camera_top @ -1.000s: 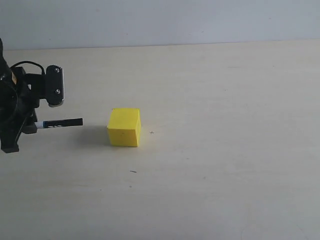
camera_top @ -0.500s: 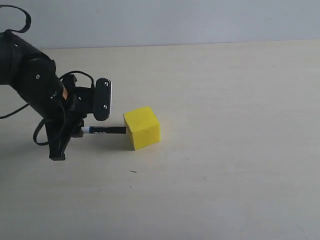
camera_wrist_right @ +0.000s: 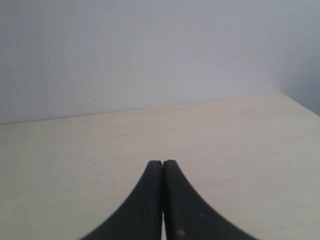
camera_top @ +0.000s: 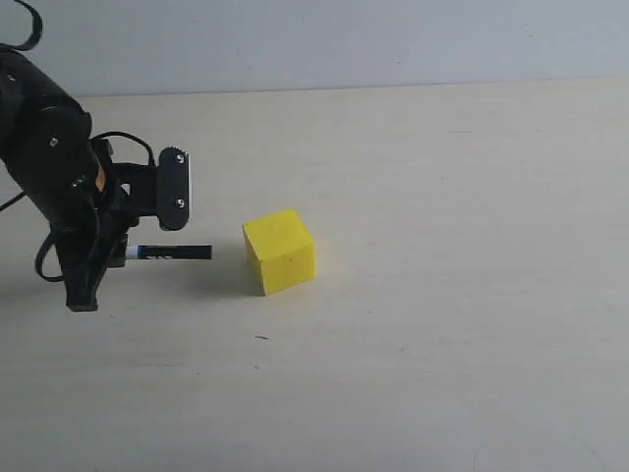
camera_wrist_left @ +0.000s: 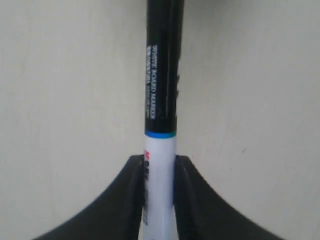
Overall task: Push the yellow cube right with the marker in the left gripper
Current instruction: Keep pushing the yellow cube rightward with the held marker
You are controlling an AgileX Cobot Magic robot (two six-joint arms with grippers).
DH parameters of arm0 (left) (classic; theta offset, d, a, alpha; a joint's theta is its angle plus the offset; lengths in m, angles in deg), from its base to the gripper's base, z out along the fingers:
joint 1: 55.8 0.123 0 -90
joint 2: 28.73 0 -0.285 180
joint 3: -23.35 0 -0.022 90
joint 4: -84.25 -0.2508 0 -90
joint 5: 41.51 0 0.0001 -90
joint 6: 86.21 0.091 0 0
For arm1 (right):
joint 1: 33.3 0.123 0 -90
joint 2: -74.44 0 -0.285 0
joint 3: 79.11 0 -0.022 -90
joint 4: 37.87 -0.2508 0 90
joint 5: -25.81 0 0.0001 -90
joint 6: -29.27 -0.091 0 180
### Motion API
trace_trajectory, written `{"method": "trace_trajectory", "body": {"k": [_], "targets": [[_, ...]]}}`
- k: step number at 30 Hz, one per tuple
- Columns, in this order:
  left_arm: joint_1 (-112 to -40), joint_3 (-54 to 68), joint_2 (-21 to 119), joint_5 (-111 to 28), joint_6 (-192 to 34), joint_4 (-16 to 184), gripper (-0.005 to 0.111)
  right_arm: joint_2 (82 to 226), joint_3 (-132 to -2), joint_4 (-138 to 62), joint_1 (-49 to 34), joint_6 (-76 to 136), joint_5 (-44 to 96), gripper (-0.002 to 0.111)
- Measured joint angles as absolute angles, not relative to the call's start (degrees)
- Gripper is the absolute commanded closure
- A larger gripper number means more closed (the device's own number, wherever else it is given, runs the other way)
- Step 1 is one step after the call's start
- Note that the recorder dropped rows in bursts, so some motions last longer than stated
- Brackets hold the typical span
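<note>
Soft, even, bright light fills all three views, leaving only faint, diffuse shadows on the pale desk (camera_top: 442, 354) just left of the yellow cube (camera_top: 280, 252) and beneath the marker (camera_top: 172, 253), while the left wrist view is soft-focused, the print on the marker's cap slightly blurred.

L arm sits low over the desk (camera_top: 413, 374), left side, cables looped behind. L gripper (camera_top: 116, 252) has fingers (camera_wrist_left: 131, 190) clamped on marker (camera_top: 177, 253), held level. R gripper (camera_wrist_right: 162, 164): tips pressed together, nothing between them.
</note>
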State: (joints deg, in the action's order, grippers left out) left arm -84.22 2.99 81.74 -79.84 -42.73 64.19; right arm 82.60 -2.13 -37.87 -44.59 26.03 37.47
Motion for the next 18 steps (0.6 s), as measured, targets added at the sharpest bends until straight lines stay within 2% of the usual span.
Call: {"method": "trace_trajectory", "body": {"k": [8, 13, 18], "targets": [[-92.6, 8.8, 87.2, -78.5, -49.7, 62.7, 0.107, 82.6, -2.1, -37.9, -44.6, 26.0, 37.5, 0.108], [-92.2, 9.4, 87.3, -86.4, -55.2, 56.3, 0.107, 82.6, -2.1, -37.9, -44.6, 26.0, 37.5, 0.108], [-91.3, 9.4, 87.3, -88.5, -57.3, 54.8, 0.107, 82.6, -2.1, -37.9, -44.6, 26.0, 37.5, 0.108]]}}
